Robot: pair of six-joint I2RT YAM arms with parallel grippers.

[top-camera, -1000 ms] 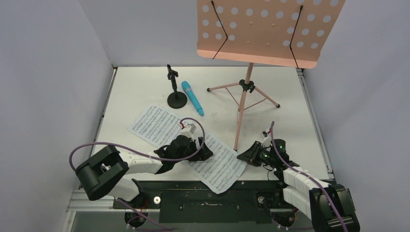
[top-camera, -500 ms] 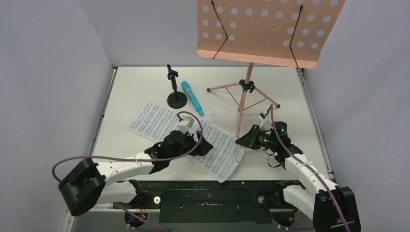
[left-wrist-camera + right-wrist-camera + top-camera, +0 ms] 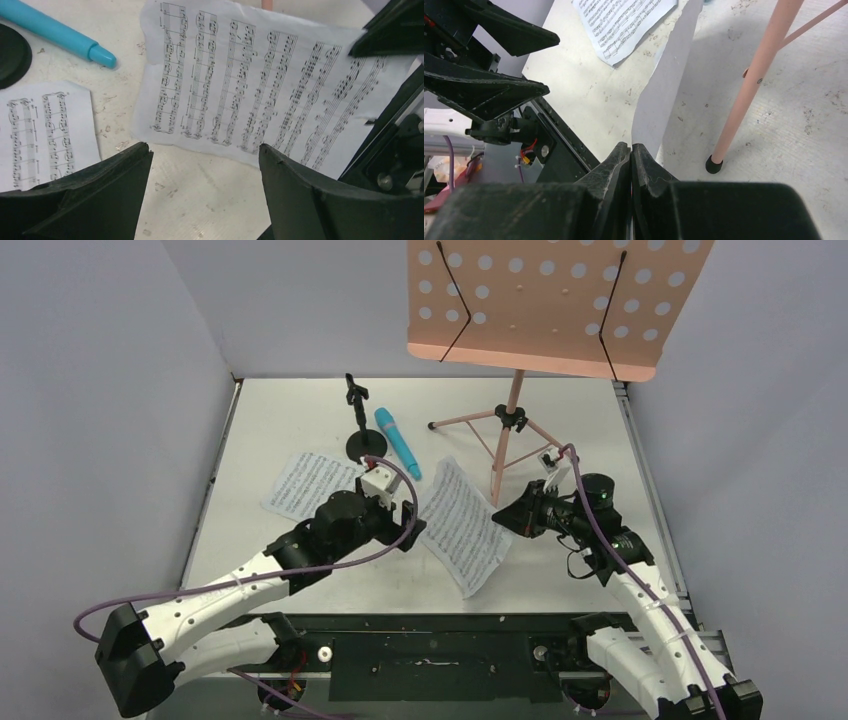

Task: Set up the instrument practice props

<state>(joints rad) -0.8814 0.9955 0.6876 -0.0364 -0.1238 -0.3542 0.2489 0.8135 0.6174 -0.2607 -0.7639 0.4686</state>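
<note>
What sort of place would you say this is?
Likely a robot lab test cell, not a music room: a white table enclosed by plain grey walls, two robot arms bolted at its near edge, and a pink music stand as a prop.

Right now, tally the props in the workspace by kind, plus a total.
Pink perforated music stand on tripod legs: 1
White sheet-music pages: 2 (one flat, one lifted off the table)
Bright blue microphone: 1
Small black round-based mic stand: 1
Total: 5
</note>
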